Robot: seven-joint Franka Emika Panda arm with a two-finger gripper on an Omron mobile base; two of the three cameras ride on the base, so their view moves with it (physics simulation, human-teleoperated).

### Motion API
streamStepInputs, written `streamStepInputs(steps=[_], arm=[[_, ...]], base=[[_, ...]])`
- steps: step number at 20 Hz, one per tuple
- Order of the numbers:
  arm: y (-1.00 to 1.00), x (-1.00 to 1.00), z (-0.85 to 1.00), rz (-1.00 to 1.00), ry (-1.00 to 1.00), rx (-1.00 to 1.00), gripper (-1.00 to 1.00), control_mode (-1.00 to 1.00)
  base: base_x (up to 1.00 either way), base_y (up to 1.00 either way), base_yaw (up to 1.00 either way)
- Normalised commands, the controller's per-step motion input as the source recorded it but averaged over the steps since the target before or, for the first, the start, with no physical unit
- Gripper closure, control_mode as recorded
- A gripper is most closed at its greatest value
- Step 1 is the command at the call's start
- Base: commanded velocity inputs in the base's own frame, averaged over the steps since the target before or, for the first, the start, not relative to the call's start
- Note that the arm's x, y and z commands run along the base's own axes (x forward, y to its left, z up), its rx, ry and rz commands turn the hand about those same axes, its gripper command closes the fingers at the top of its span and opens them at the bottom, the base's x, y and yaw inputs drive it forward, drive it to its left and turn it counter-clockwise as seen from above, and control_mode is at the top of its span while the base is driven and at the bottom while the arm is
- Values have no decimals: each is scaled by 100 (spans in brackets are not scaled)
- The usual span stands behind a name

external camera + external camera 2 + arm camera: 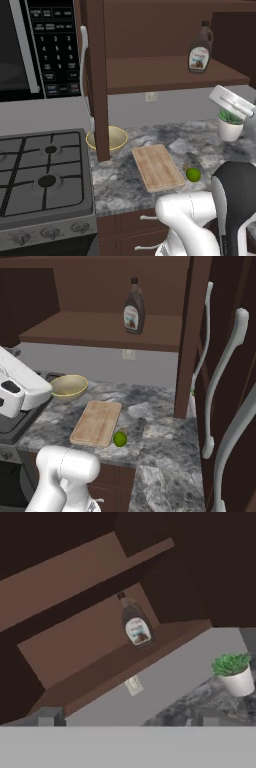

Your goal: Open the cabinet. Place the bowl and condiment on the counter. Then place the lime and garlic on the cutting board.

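Observation:
The cabinet stands open, its door (98,75) swung out edge-on over the counter. On its lower shelf stands the condiment, a brown syrup bottle (200,48) (134,307) (136,626). A yellow bowl (116,138) (69,387) rests on the marble counter, partly behind the door. The wooden cutting board (157,167) (97,423) lies mid-counter with the lime (193,174) (119,439) on the counter by its near right corner. I cannot make out the garlic. My gripper (129,719) is open and empty, well short of the bottle, facing it about level.
A potted plant (230,125) (235,674) stands at the counter's back right, well beyond my white hand (232,102). A gas stove (45,175) and a microwave (35,45) lie to the left. More cabinet doors with long handles (222,386) rise on the right.

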Motion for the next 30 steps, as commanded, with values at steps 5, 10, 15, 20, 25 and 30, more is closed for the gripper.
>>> streamStepInputs(steps=[5,10,15,20,25,30], arm=[[-3,-13,30,-2,-12,-11,-100,-100],[3,-5,15,1,-6,-4,-100,-100],[-9,-6,47,5,-2,-10,-100,-100],[-14,2,30,2,3,-7,-100,-100],[-8,0,21,-4,9,-6,-100,-100],[-1,1,20,-6,12,-9,-100,-100]], base=[[0,0,0],[0,0,0],[0,0,0],[0,0,0],[0,0,0],[0,0,0]])
